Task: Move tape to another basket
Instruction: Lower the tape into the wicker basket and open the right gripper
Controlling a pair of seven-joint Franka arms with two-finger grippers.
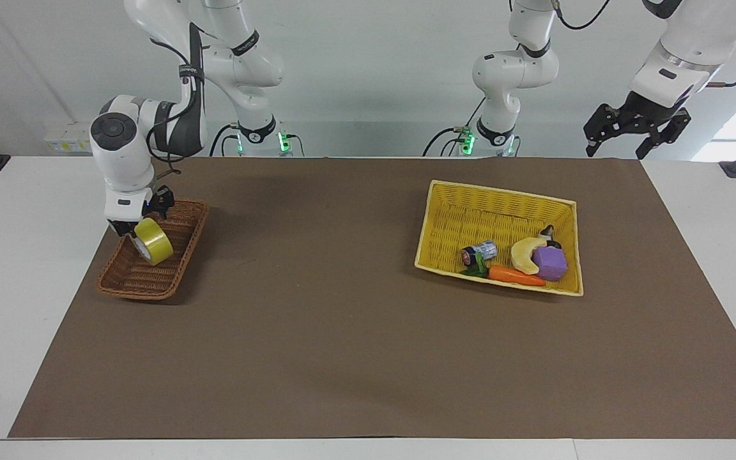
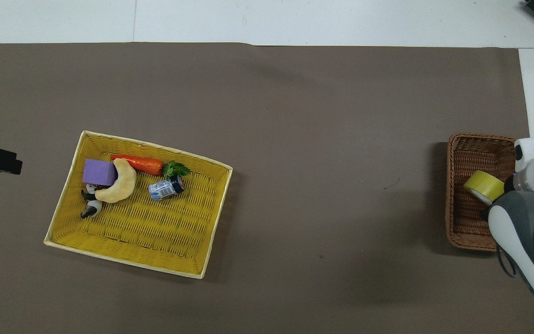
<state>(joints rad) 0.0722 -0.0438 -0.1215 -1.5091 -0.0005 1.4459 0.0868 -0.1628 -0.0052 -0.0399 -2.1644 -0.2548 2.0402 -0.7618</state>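
A: Where is the tape (image 1: 153,241)?

B: At the brown basket (image 1: 151,282) by the right arm's end of the table. It is tilted, low inside the part of the basket nearer the robots, right at the tip of the right claw (image 1: 140,230).

A: Is the claw gripping it?

B: I cannot tell; the roll and the wrist hide the grip. I also cannot tell whether the roll touches the basket floor.

A: Why so low?

B: Probably so the roll drops a short way and does not bounce or roll out over the shallow wall.

A: And the left claw (image 1: 636,133)?

B: Wide, holding nothing, raised above the mat's corner at its own end. It waits clear of the yellow basket (image 1: 490,203), where 1 carrot (image 1: 516,275) and other items lie.
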